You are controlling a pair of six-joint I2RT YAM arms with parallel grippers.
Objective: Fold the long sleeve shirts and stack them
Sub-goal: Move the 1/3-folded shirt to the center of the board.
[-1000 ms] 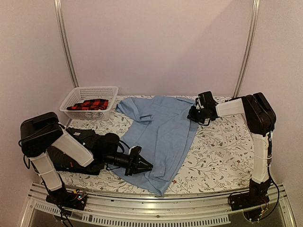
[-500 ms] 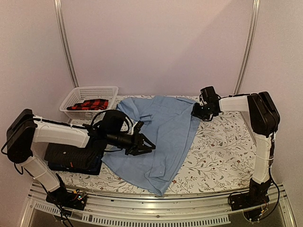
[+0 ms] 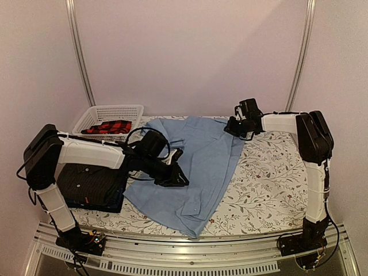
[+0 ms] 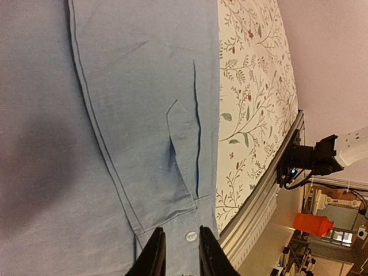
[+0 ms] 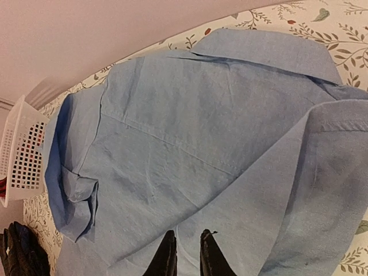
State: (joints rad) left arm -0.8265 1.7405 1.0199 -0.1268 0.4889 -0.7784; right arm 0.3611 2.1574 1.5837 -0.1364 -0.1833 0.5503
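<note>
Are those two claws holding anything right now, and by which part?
Nothing, it seems: the left gripper and right gripper hover over the blue shirt, which lies flat, unpinched.

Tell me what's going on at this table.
Both arms are working on the light blue shirt, spread open on the floral table. The left gripper is over its left side by a button; the right gripper is over its far right edge. Both sets of fingers are slightly apart, with no cloth visibly pinched. A folded dark shirt lies at the near left.
</note>
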